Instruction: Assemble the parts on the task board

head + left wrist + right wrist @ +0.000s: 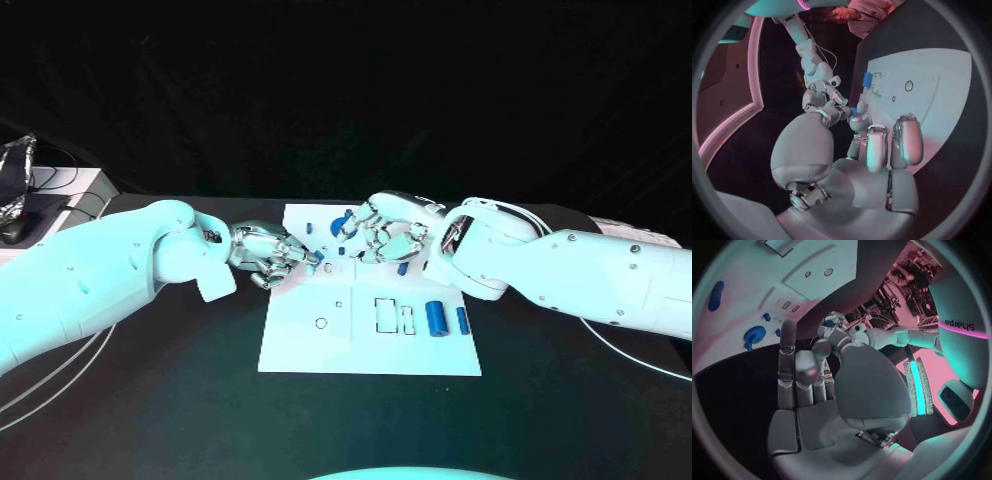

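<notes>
Two silver robot hands meet over the far half of the white task board (368, 350), which lies in the middle of the black surface (173, 400). Left robot hand (267, 255) hovers at the board's left edge, fingers curled; it holds a small blue part in its fingertips. Right robot hand (389, 235) hangs over the far end, fingers loosely apart, nothing visibly held. Blue cylinder parts (438, 319) lie on the board's right side, and a blue gear (753, 334) sits near the right robot hand's fingertips.
</notes>
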Controlling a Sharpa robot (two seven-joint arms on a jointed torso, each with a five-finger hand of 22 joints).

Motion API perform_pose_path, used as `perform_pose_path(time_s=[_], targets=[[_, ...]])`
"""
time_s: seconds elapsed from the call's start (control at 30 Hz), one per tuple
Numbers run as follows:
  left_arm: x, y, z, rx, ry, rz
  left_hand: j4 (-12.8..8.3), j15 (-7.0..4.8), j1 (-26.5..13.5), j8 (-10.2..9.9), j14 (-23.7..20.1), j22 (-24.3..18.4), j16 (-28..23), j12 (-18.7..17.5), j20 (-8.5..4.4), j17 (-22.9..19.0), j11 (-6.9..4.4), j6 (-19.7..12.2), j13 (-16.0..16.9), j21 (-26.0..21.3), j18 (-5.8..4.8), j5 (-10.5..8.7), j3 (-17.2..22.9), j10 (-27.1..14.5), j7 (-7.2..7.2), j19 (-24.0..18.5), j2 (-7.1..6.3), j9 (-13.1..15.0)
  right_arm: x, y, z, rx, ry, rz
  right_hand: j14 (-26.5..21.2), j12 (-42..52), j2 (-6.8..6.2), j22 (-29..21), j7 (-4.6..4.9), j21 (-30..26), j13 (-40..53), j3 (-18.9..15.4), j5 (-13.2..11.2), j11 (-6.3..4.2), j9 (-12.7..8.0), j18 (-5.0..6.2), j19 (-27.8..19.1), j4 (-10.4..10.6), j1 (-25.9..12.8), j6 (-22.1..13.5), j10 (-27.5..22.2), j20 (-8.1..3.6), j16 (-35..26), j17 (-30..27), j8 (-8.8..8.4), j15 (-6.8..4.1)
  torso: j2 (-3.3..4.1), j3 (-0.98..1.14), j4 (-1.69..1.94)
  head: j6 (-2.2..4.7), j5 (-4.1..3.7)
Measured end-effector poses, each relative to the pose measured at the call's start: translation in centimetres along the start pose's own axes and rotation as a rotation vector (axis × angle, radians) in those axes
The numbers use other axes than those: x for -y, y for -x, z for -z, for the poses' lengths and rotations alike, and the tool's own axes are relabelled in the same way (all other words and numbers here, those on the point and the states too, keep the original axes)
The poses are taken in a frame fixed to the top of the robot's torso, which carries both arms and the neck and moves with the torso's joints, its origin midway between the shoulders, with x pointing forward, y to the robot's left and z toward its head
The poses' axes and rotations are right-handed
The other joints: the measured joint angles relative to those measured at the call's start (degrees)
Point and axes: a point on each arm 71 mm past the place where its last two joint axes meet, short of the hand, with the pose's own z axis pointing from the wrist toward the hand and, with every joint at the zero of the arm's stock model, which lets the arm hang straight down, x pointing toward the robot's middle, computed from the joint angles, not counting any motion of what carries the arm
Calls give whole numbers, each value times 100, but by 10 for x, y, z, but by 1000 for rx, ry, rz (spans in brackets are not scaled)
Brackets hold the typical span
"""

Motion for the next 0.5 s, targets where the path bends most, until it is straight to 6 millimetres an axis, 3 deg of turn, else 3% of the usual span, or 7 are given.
perform_pose_path(time_s=[0.2,0.5], targets=[[0,-3,0,-20,-25,10,0,0,-16,0,0,5,0,15,-13,0,0,0,15,0,-1,-2,0,0,0,13,-15,-1,-8,-12,-7,-21,15,52,0,1160,0,290,-17,293,1178,92,-35,-42,-52,0,16,-14,0,-134,235,-26,898,823,-39,0,1,1,-4,8,18],[1,-6,-1,-41,-46,17,0,0,-67,-29,0,5,23,39,-22,0,-17,40,42,0,-1,-13,0,23,3,22,-22,-2,-15,-24,-15,-24,21,78,20,1544,-18,398,-17,369,1572,108,-104,-45,-67,0,16,1,-18,-175,309,-25,1167,1087,-39,-20,10,3,0,-2,27]])
